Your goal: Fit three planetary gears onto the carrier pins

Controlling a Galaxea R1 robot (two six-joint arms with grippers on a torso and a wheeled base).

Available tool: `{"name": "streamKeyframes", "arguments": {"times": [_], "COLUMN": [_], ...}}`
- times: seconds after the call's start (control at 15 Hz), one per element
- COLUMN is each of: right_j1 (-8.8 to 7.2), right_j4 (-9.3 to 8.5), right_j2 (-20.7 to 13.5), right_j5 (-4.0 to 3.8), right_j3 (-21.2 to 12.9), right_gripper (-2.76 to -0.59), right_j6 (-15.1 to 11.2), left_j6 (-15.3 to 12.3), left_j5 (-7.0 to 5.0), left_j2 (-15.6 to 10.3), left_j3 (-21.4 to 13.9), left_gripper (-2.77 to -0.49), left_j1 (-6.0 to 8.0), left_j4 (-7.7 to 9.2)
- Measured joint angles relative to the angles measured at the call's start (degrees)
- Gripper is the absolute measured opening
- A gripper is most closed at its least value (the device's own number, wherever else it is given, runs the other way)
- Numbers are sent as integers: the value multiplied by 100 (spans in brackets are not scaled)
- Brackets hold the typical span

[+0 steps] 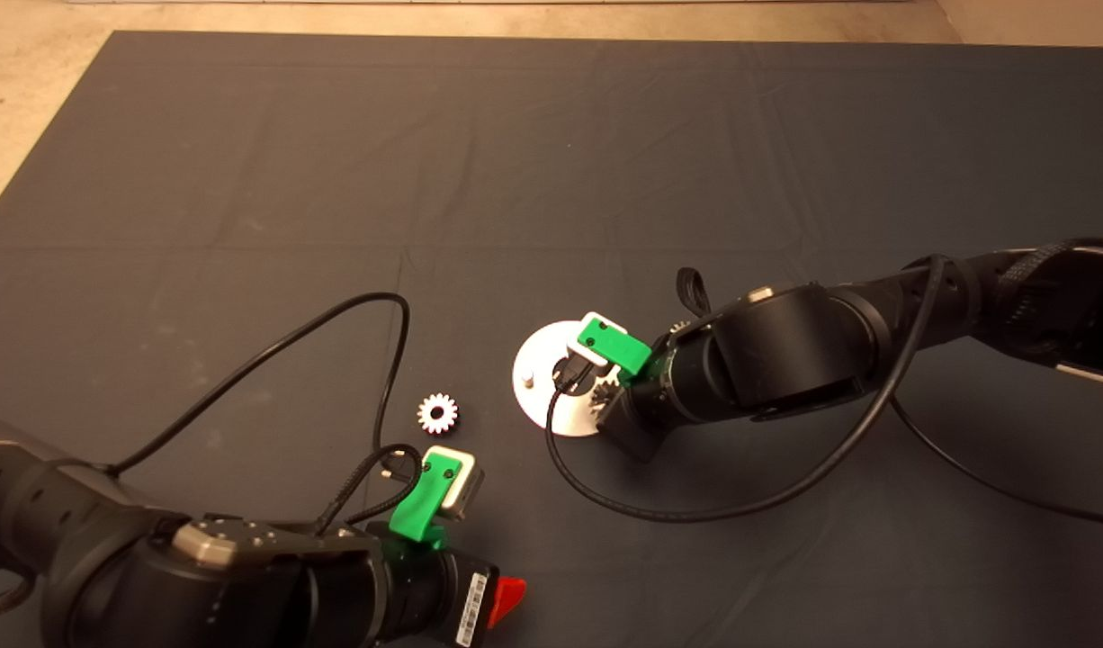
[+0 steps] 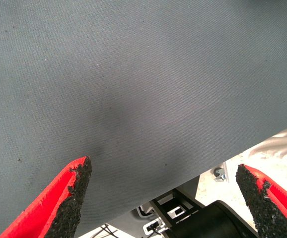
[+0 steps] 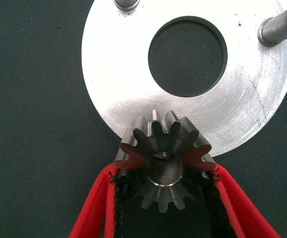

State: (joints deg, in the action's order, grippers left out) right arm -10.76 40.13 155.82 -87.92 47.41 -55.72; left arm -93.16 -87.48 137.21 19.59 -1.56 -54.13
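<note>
The right end effector (image 3: 166,171) pinches a planetary gear (image 3: 164,158) between its two red fingers (image 3: 96,208), the black pads pressing the gear's toothed flanks from either side. The gear sits flat over the lower rim of the silver disc (image 3: 118,89), with its bore facing the camera. Something silvery shows inside that bore, probably the third of the carrier pins, though I cannot tell whether the gear is fully seated. Gripping by the flanks leaves the bore free, which suits lowering the gear over a post. Two more pins stand bare on the disc: one (image 3: 275,29) at the upper right of the right wrist view, another (image 3: 126,4) at its top edge.

In the head view, the right arm reaches in from the right and covers the right side of the disc (image 1: 538,364) at centre frame. A second gear (image 1: 438,413) lies loose on the dark mat (image 1: 551,153) just left of the disc, waiting its turn. A third gear seems to peek out behind the arm.

The left end effector (image 2: 166,198) waits at the lower left of the head view, fingers spread wide with nothing between them, above the mat.
</note>
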Motion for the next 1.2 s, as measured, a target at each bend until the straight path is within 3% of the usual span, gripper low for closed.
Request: {"name": "streamKeyframes", "arguments": {"times": [1.2], "right_j1": [18], "right_j4": [11], "right_j2": [-44], "right_j5": [-11], "right_j3": [5], "right_gripper": [-247], "right_j6": [104], "left_j6": [0], "left_j5": [0], "left_j2": [-11], "left_j3": [0], "left_gripper": [-119], "left_j1": [0], "left_j4": [-1]}}
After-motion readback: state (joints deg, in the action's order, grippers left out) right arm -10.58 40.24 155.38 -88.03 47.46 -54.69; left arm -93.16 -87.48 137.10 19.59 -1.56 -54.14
